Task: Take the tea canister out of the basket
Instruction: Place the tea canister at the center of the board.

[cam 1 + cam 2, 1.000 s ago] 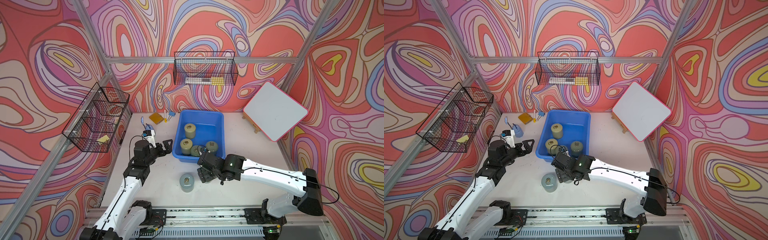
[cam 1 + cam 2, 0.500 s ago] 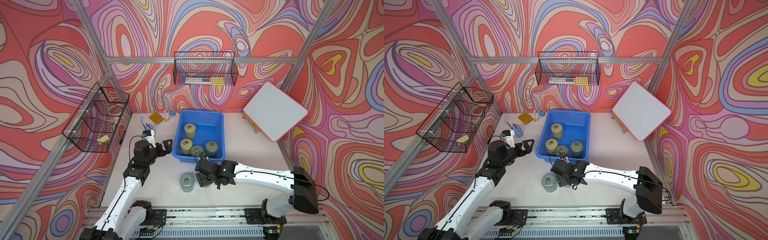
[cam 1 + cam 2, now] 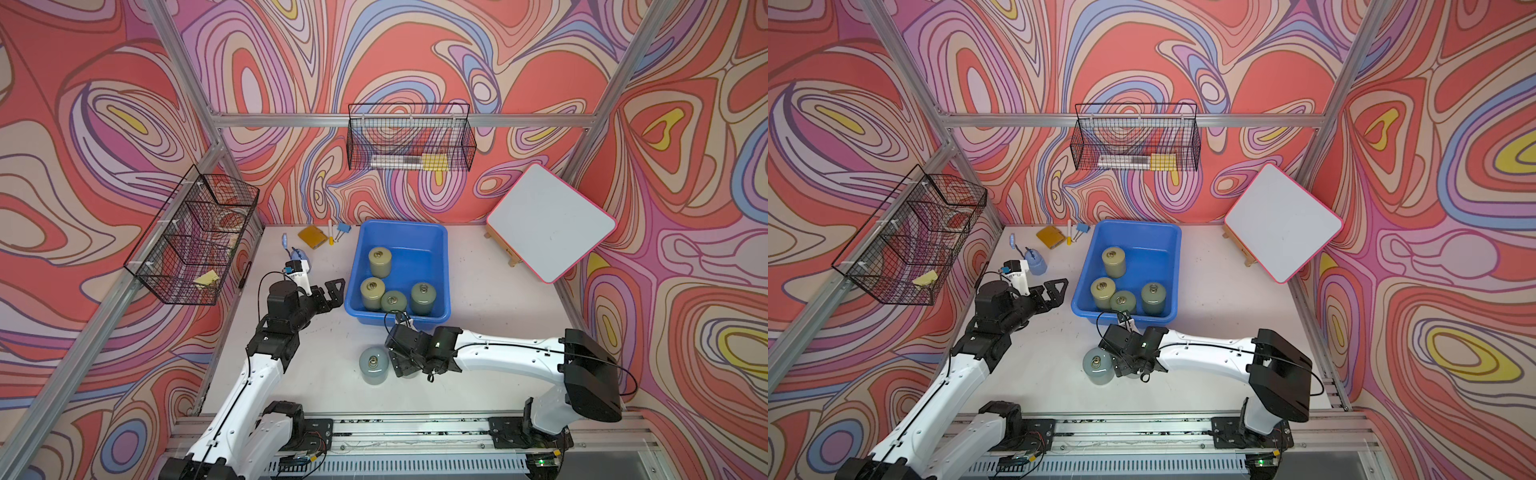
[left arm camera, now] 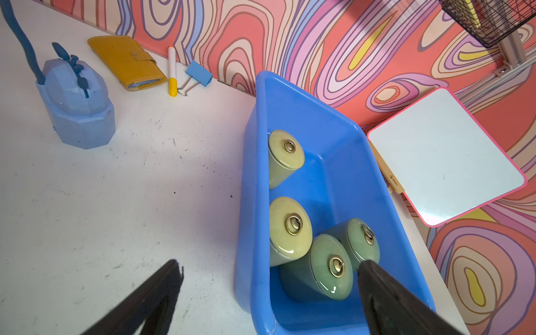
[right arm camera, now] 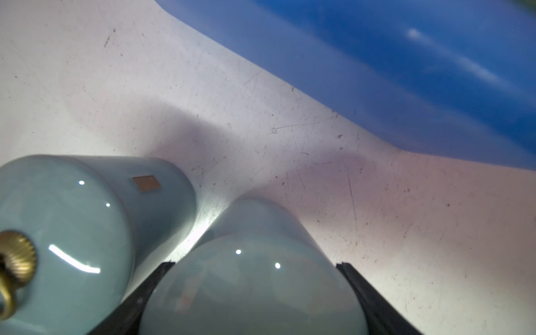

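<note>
Clamped in the right gripper (image 5: pixel 255 264), outside the basket (image 5: pixel 406 58), the tea canister (image 5: pixel 252 295) is best set upright, clear of the second canister (image 5: pixel 72 232) beside the jaws, then released.

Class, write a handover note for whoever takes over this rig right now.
Left gripper: open, empty, beside the basket.
Right gripper: shut on a canister, over the table in front of the basket.
Another canister stands on the table beside it; four more are in the basket.
Done: two out. Left: set the held one down; probably the four inside next.
</note>
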Robot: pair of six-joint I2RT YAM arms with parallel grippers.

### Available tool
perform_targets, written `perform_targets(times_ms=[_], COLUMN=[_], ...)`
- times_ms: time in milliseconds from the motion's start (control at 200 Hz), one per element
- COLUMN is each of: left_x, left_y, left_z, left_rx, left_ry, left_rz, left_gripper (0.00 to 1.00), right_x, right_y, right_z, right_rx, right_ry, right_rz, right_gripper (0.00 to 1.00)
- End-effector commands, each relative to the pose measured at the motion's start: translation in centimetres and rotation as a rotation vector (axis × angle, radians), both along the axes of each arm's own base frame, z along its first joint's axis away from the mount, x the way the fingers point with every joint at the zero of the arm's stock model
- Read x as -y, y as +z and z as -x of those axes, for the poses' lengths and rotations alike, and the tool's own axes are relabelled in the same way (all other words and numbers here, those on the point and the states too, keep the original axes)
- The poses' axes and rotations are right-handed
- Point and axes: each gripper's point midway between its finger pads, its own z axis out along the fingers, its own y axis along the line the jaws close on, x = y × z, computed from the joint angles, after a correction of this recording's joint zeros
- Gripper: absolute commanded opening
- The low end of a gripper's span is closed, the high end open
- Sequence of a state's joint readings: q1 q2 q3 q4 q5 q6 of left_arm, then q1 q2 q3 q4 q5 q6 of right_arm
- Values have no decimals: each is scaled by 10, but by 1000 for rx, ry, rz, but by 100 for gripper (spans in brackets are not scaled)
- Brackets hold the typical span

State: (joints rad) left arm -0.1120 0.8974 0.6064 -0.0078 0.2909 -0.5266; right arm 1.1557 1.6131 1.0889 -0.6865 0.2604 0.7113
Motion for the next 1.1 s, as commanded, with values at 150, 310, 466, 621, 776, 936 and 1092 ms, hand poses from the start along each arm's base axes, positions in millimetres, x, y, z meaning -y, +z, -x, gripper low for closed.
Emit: perform_targets(times_ms=[150,310,466,621,776,936,1092], left_x=[-1,-1,-1,-1,-1,-1,-2], left_y=[2,2,1,2,1,1,4], left_z=[2,2,2,2,2,2,3], left_rx=[18,17,16,18,16,16,18], left_ry=[1,2,3,3,4,3,5], left_rz=[-15,-15,-17,-15,-16,-16,-14], left_gripper=[99,99,99,99,99,99,99], right_x=[-10,-8,-8,-8,-8,-9,-6], right_y=[1,-2,-3,-3,-3,2,17], right_z=[-8,-7,-7,-5,-5,-4,-4], right_rx=[42,38,34,27,21,20,31], right_ry=[-32,-34,-39,-39,-42,-44,-52], right_rz=[-36,-26,-22,-25,-26,-38,-55], right_gripper=[71,75,79,83,87,98,98])
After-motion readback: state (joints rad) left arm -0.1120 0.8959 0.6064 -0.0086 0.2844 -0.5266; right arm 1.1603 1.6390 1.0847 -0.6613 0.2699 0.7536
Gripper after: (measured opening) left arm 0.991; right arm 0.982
